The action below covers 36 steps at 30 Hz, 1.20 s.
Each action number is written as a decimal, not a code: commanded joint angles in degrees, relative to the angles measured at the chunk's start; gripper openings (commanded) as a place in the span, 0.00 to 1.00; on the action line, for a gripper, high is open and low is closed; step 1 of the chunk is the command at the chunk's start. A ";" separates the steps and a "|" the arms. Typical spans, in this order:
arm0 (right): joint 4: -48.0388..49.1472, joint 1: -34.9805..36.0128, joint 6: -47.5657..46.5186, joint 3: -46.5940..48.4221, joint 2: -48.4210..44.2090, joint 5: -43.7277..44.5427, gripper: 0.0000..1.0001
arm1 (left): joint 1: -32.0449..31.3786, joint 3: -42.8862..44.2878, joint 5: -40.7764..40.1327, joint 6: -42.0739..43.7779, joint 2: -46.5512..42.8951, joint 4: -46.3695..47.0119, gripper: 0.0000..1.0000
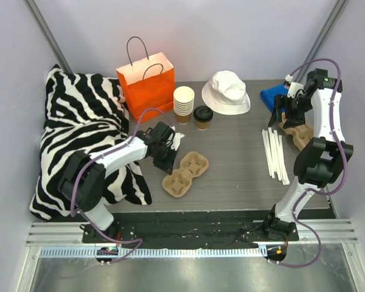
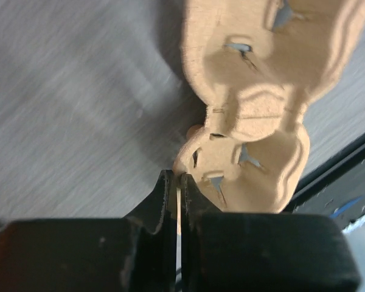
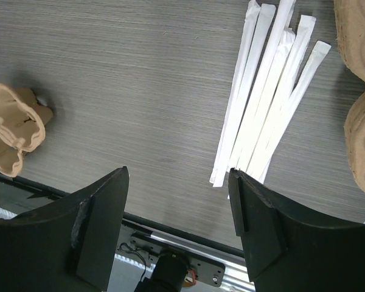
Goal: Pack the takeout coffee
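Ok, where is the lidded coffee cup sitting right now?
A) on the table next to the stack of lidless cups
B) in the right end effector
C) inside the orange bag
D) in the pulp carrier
A: the lidded coffee cup stands on the table right beside the stack of lidless cups, while the pulp carrier holds no cup.

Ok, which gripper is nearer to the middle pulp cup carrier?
Left. The left gripper is shut at the rim of the pulp cup carrier; the right gripper hangs open far off, above the wrapped straws.

bag (image 1: 147,85): orange | cushion (image 1: 79,131): black-white zebra stripes | hat (image 1: 226,92): white | takeout coffee (image 1: 202,118): tan, black lid
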 commanded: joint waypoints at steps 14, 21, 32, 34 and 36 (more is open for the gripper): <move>1.63 1.46 0.76 -3.57 -5.12 -3.43 0.74 | 10.58 -2.14 -1.10 9.08 -6.68 -12.79 0.00; -0.04 1.64 -1.35 -3.40 -6.17 -4.22 0.82 | 16.11 3.38 6.09 13.29 -8.50 -18.15 0.58; -1.18 2.08 -1.71 -2.61 -6.61 -6.77 0.89 | 25.95 37.14 1.90 21.82 -9.58 -5.21 0.88; -1.27 2.17 -1.53 -2.52 -6.79 -6.94 0.89 | 27.63 37.24 1.89 23.31 -8.61 0.01 0.90; -1.36 2.08 -1.44 -2.61 -6.96 -7.03 0.90 | 28.86 37.94 2.94 25.41 -6.24 4.86 0.91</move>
